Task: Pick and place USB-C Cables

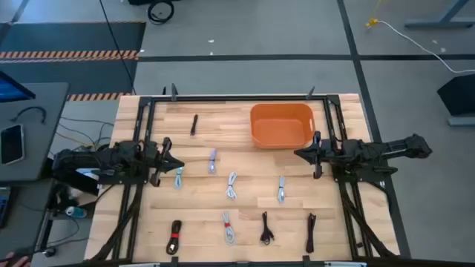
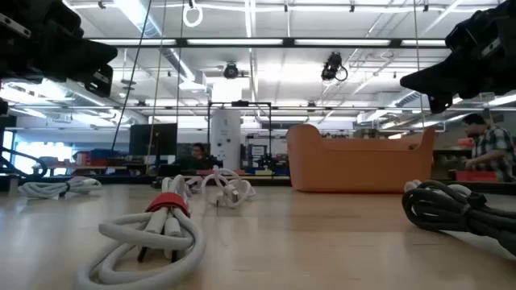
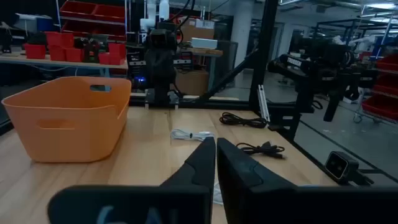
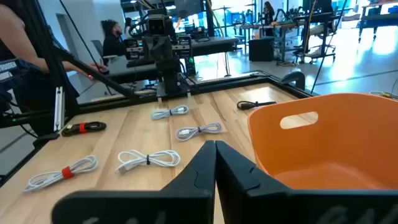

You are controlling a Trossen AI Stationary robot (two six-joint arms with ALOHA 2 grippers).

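Several small coiled USB-C cables lie flat on the wooden table (image 1: 148,215). White ones (image 1: 231,185) (image 4: 149,159) lie across the middle. Black ones (image 1: 265,228) and a black one with a red band (image 1: 174,237) lie near the front edge, and another black one (image 1: 194,124) lies at the far left. A white cable with a red band (image 2: 161,229) lies close to the low camera. My left gripper (image 1: 178,164) (image 3: 216,148) hovers shut at the table's left, above the wood. My right gripper (image 1: 299,153) (image 4: 215,149) hovers shut at the right, beside the orange bin.
An orange plastic bin (image 1: 280,124) (image 3: 68,118) (image 4: 329,143) with handle slots stands open at the far middle-right of the table. A black metal frame (image 1: 237,97) runs along the table's far edge and sides. People are in the room beyond the table.
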